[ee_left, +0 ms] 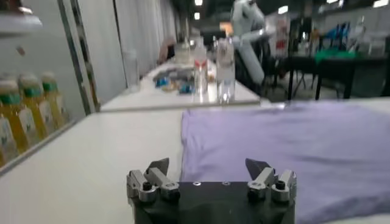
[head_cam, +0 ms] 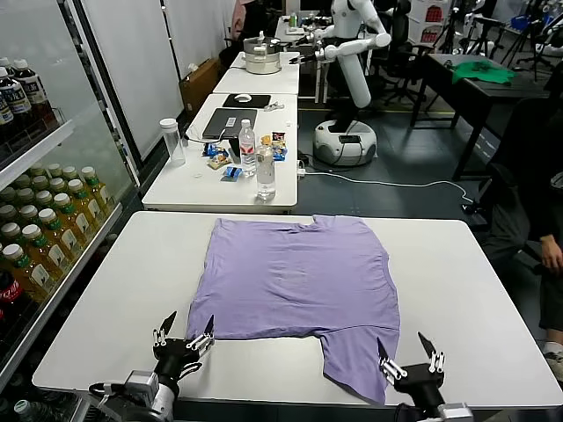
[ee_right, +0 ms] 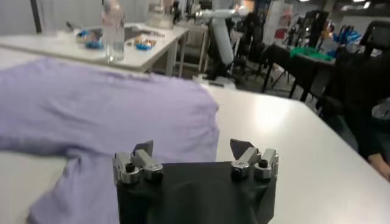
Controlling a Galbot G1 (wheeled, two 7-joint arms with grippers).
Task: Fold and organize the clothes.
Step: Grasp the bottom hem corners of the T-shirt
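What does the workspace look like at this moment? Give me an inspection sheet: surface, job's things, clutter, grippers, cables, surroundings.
Surface: white table, bare around the garment.
Job's things: lavender T-shirt spread flat and unfolded; one sleeve reaches toward the near edge.
Clutter: nothing seen on the work table.
Grippers: left gripper open at the near edge, by the shirt's near left corner, holding nothing; right gripper open at the near edge, beside the sleeve, holding nothing.
Cables: white cable on the floor beyond the table.
Surroundings: second table behind with water bottles, laptop and snacks; drinks cooler on the left; another white robot at the back; green cloth on a dark desk.
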